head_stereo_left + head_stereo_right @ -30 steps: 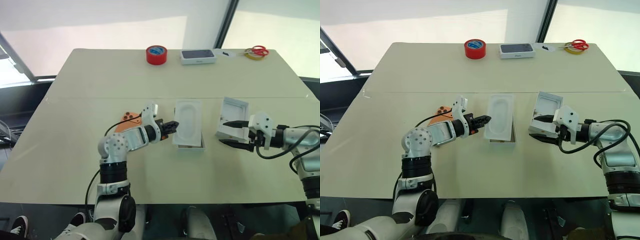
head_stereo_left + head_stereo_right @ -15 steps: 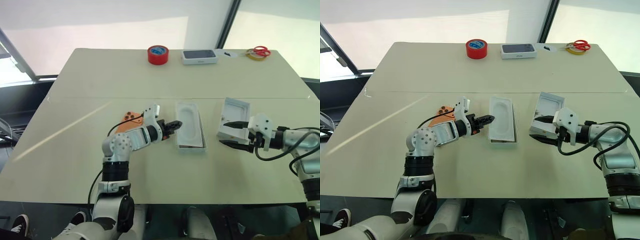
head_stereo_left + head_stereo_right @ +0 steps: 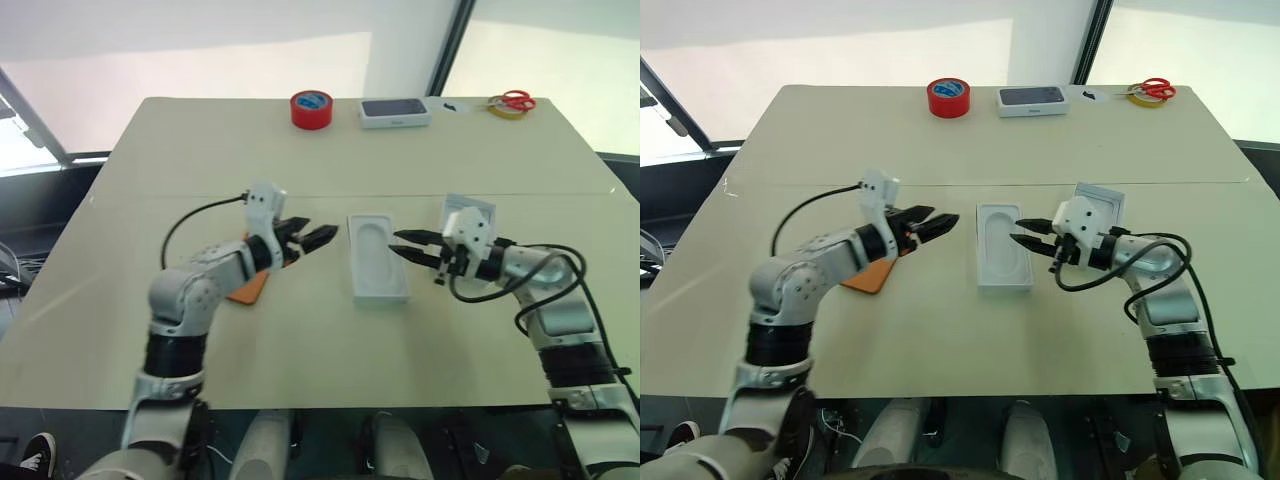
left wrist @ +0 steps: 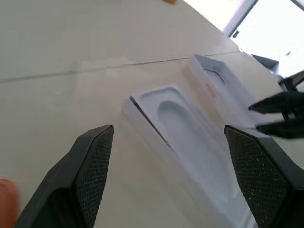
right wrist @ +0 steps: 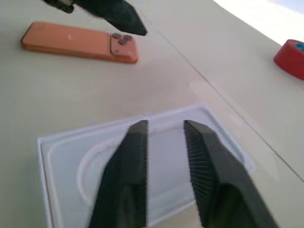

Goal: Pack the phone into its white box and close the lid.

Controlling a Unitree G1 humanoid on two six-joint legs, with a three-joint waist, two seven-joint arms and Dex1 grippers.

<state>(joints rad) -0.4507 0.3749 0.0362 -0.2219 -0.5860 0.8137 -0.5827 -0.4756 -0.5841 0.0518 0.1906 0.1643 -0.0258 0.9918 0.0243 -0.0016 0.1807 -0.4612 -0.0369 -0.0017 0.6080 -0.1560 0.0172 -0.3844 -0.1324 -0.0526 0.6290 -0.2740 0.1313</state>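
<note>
over the white box [image 3: 379,262], right gripper [image 3: 403,246] jaws nearly closed, empty.

Box [image 3: 379,272] sits mid-table with the insert [image 3: 374,250] on it. Phone [image 3: 247,287] lies left of it, lid [image 3: 467,213] right — well apart. Tape [image 3: 312,109], flat box [image 3: 395,112], scissors [image 3: 513,102] line the far edge, left to right.

We note two arms in silver-grey housings with black joint bands. Each carries a white block at the wrist. A black cable loops loosely behind the left gripper [image 3: 312,238], and another coils behind the right gripper [image 3: 408,247]. The black fingers [image 4: 90,164] carry finely cross-hatched inner pads.
</note>
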